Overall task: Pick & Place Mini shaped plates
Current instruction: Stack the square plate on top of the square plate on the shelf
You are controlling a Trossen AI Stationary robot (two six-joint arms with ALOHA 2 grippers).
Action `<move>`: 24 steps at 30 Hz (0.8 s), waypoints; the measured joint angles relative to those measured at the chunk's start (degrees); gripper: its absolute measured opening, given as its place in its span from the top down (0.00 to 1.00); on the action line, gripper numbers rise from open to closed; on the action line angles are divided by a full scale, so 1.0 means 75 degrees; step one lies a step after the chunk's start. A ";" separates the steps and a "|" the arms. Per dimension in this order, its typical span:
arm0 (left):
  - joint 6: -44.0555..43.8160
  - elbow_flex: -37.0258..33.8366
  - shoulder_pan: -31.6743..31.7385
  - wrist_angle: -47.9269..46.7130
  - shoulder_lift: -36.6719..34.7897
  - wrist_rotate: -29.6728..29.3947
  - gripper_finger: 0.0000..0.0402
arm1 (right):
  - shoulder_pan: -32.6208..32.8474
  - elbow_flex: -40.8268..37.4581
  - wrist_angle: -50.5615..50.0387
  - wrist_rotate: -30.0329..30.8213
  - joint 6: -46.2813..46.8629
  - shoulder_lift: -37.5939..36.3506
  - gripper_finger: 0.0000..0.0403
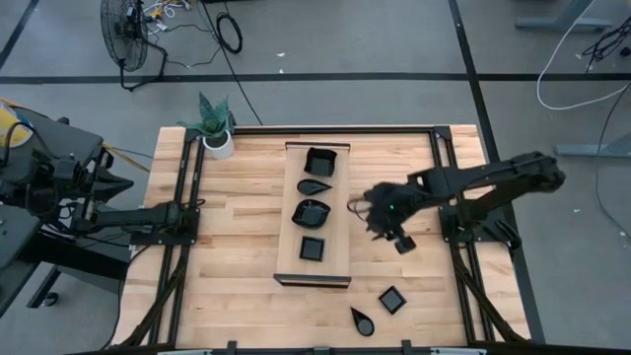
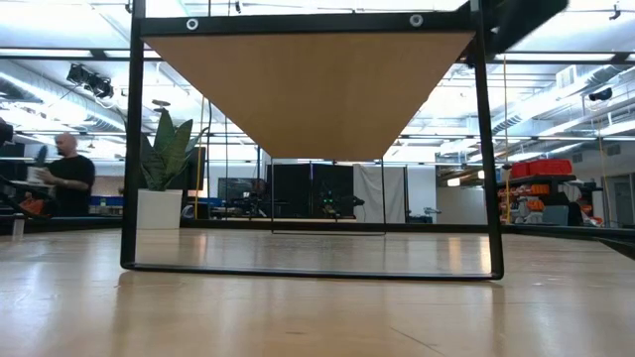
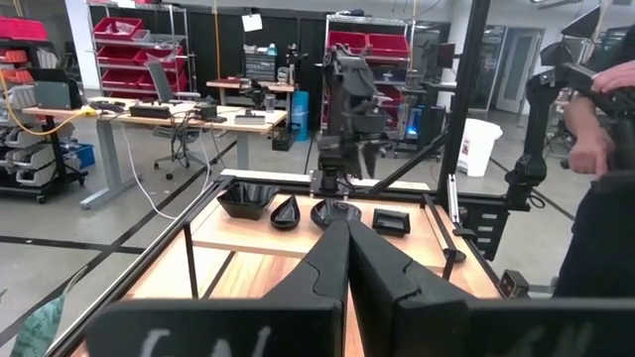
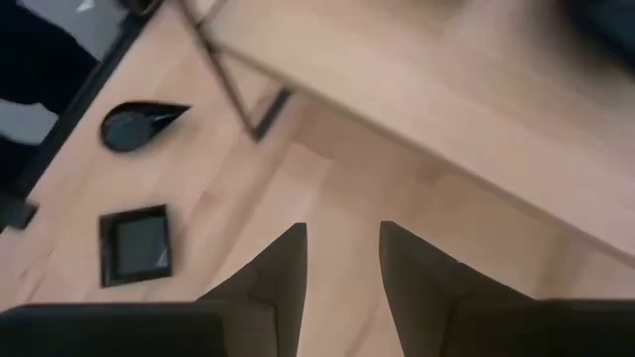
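Four black mini shaped plates lie in a row on the pale wooden board (image 1: 335, 212): a wavy bowl (image 1: 320, 160), a teardrop (image 1: 315, 185), a leaf (image 1: 311, 211) and a square (image 1: 313, 248). A second square plate (image 1: 392, 299) (image 4: 134, 243) and a second teardrop (image 1: 362, 320) (image 4: 139, 124) lie flat on the table near its front edge. My right gripper (image 1: 363, 207) (image 4: 342, 260) hangs open above bare table just right of the board, tipped downward, with nothing between its fingers. My left gripper (image 1: 121, 183) (image 3: 347, 253) waits shut and level at the table's left side.
A white pot with a green plant (image 1: 217, 138) stands at the table's far left corner. Black frame rails (image 1: 446, 187) run along the table's sides. Bare wood lies between the board and the right rail. A person (image 3: 600, 149) stands beyond the table; another person (image 2: 64, 174) shows in the room.
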 joint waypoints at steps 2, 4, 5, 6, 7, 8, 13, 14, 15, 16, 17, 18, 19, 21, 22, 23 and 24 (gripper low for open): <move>0.0004 0.0000 0.0000 0.0000 -0.0002 0.0000 0.97 | 0.0296 -0.0257 0.0225 0.0000 -0.0053 -0.0087 0.67; -0.0001 -0.0001 0.0000 -0.0003 -0.0003 -0.0001 0.97 | 0.0575 -0.0454 0.0449 0.0000 -0.0045 -0.0121 0.67; 0.0002 -0.0001 0.0000 -0.0002 0.0000 0.0001 0.96 | 0.0701 -0.0525 0.0543 0.0002 -0.0008 -0.0120 0.67; 0.0005 0.0000 0.0000 0.0000 -0.0002 -0.0002 0.96 | 0.0822 -0.0580 0.0623 0.0025 0.0119 -0.0119 0.67; 0.0002 0.0002 0.0000 -0.0002 0.0000 0.0001 0.97 | 0.0932 -0.0628 0.0717 0.0093 0.0322 -0.0117 0.67; -0.0001 -0.0001 0.0000 -0.0002 -0.0002 0.0000 0.97 | 0.1037 -0.0657 0.0808 0.0204 0.0581 -0.0094 0.67; 0.0001 -0.0001 0.0000 -0.0002 -0.0001 -0.0001 0.96 | 0.1529 -0.0743 0.0977 0.0440 0.1324 0.0003 0.67; 0.0005 -0.0001 0.0000 -0.0001 -0.0001 0.0000 0.97 | 0.1639 -0.0788 0.0980 0.0432 0.1449 0.0009 0.67; 0.0002 0.0002 0.0000 0.0001 -0.0002 0.0000 0.97 | 0.1756 -0.0850 0.0979 0.0431 0.1568 0.0010 0.67; -0.0001 0.0000 0.0000 -0.0002 -0.0001 -0.0002 0.96 | 0.1873 -0.0922 0.1040 0.0431 0.1621 0.0021 0.67; 0.0002 -0.0001 0.0000 -0.0004 -0.0002 -0.0001 0.96 | 0.1998 -0.1005 0.1142 0.0431 0.1644 0.0046 0.67; 0.0005 0.0002 0.0000 0.0001 -0.0003 0.0001 0.97 | 0.2124 -0.1105 0.1172 0.0432 0.1613 0.0063 0.67; 0.0001 0.0002 0.0000 0.0000 -0.0001 0.0001 0.97 | 0.2260 -0.1237 0.1189 0.0432 0.1540 0.0086 0.67; 0.0002 -0.0001 0.0000 -0.0002 -0.0003 -0.0002 0.96 | 0.2599 -0.1512 0.1478 0.0442 0.1314 0.0191 0.68; 0.0005 0.0001 0.0000 0.0000 0.0000 -0.0002 0.97 | 0.2761 -0.1690 0.1650 0.0438 0.1185 0.0231 0.68; 0.0002 0.0002 0.0000 -0.0002 0.0000 -0.0001 0.97 | 0.2910 -0.1853 0.1785 0.0430 0.1129 0.0280 0.68; -0.0001 -0.0001 0.0000 -0.0002 -0.0003 -0.0002 0.96 | 0.3043 -0.2006 0.1986 0.0432 0.1120 0.0348 0.68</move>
